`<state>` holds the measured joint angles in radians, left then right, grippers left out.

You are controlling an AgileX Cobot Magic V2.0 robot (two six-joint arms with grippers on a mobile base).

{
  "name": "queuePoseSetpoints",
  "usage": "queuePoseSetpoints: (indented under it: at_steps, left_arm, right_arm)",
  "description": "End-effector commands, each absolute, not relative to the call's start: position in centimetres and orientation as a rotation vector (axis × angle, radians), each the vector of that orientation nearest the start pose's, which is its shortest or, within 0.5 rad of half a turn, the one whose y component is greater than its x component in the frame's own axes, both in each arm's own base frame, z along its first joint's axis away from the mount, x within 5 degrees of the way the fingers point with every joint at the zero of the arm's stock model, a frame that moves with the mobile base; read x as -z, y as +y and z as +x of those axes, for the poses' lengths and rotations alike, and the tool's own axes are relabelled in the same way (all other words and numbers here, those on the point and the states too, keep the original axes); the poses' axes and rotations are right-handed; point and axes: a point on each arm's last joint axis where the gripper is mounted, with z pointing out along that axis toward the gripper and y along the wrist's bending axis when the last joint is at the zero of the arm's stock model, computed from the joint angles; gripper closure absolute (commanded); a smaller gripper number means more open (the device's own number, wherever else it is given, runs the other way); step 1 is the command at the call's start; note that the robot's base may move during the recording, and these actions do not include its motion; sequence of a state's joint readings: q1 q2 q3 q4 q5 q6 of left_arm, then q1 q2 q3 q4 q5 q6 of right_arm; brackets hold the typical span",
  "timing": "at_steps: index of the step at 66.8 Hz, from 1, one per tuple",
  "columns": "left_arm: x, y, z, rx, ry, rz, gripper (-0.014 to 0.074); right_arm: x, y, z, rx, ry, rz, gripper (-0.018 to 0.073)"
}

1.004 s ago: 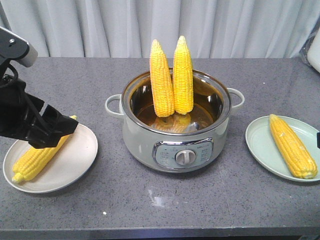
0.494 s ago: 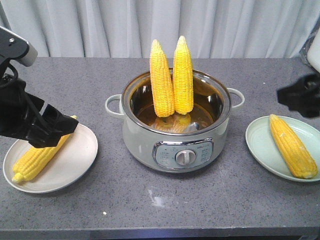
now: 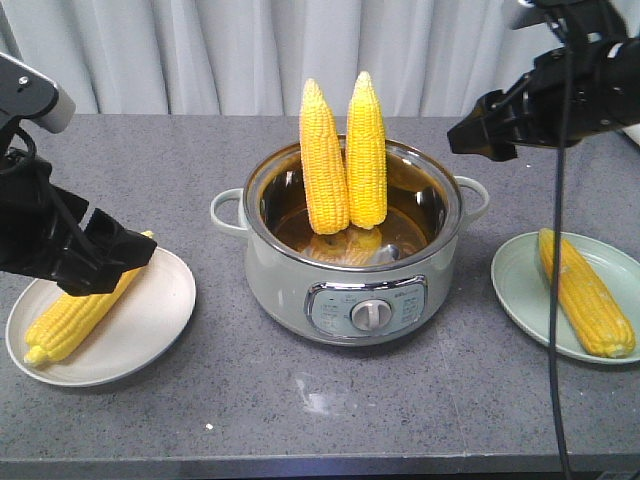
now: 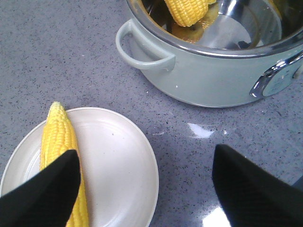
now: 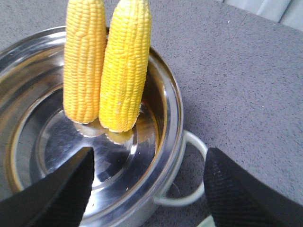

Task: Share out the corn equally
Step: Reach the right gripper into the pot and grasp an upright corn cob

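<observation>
Two cobs [image 3: 325,160] upright in pot [image 3: 290,270], centre. Left hand [image 3: 118,255] at 9 o'clock, apart over plated cob [image 3: 60,325]. Right hand [image 3: 470,135] at 2 o'clock, apart; cable [image 3: 552,340] crosses 3 o'clock cob [image 3: 592,300].

The front view looks slightly downward from the near edge across the grey surface [image 3: 420,400] toward the curtain [image 3: 200,50], taking in the whole scene. The left wrist view looks steeply down, close over the cream plate [image 4: 123,179]. The right wrist view peers closely into the electric pot [image 5: 171,113]. All three views share that pot.
</observation>
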<state>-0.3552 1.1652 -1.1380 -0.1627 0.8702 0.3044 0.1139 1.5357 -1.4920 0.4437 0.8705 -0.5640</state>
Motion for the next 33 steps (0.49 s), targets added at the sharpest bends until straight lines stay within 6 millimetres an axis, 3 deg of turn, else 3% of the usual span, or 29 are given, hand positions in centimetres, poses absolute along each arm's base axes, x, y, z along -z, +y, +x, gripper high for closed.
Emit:
queuePoseSetpoints:
  at_steps: [1,18,33]
  left_arm:
    - [-38.6,-9.4,21.5,0.246,2.176,0.671,0.0037]
    - [-38.6,-9.4,21.5,0.246,2.176,0.671,0.0037]
    - [-38.6,-9.4,21.5,0.246,2.175,0.671,0.0037]
  right_arm:
    - [-39.9,7.2,34.8,-0.322,2.139,-0.608,0.0087]
    - [-38.3,8.5,39.3,-0.43,2.133,-0.646,0.0082]
    - [-37.5,9.6,41.8,-0.525,2.088,-0.696,0.001]
